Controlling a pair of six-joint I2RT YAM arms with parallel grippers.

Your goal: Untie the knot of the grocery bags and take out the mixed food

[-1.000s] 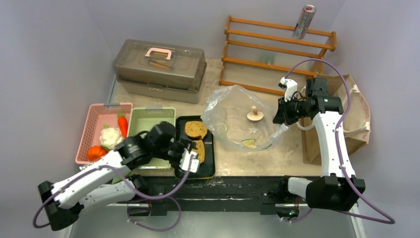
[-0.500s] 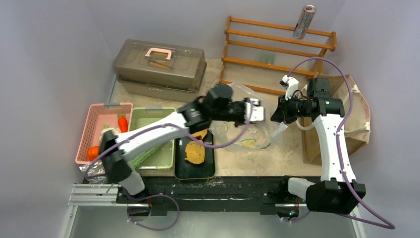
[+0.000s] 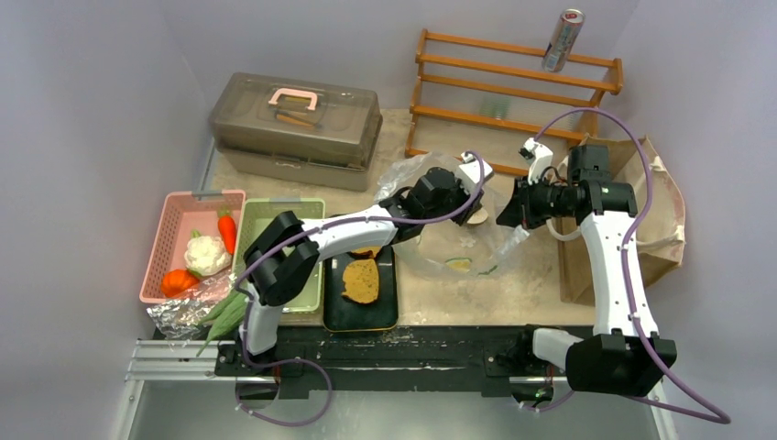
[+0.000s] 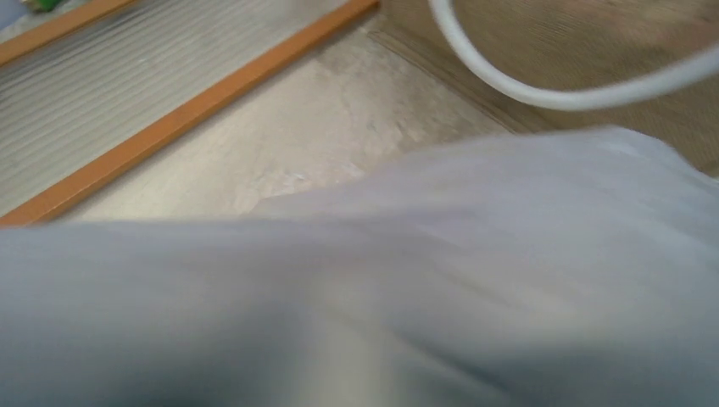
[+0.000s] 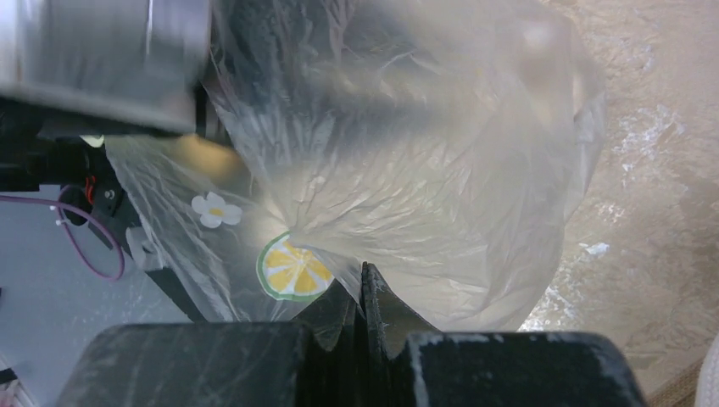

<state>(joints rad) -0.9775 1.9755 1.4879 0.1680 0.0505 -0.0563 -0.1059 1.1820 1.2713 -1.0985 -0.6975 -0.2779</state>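
Observation:
The transparent plastic bag [image 3: 440, 229] lies open in the middle of the table. My right gripper [image 3: 509, 216] is shut on its right edge, and the right wrist view shows the jaws pinching the film [image 5: 363, 284] beside a lemon print. My left gripper [image 3: 467, 191] reaches into the bag's mouth; the left wrist view shows blurred film [image 4: 424, 297] across its lower half, so its jaws are hidden. The mushroom is partly hidden under that gripper. The brown paper bag [image 3: 662, 215] lies at the right. Two toast slices [image 3: 360, 280] sit on the black tray [image 3: 385, 312]. Cauliflower [image 3: 206, 254], carrot [image 3: 226, 229] and tomato [image 3: 176, 280] are in the pink basket [image 3: 169, 234].
Green pods [image 3: 224, 312] and foil wrap [image 3: 177, 317] lie at the front left beside the green basket [image 3: 275, 215]. A grey lidded case [image 3: 293, 119] stands at the back left. A wooden rack [image 3: 513, 92] with a silver can [image 3: 562, 39] stands behind the bag.
My left arm has swung from the black tray across to the transparent bag and reached into its mouth, partly covering the mushroom. My right gripper has kept its hold on the bag's edge.

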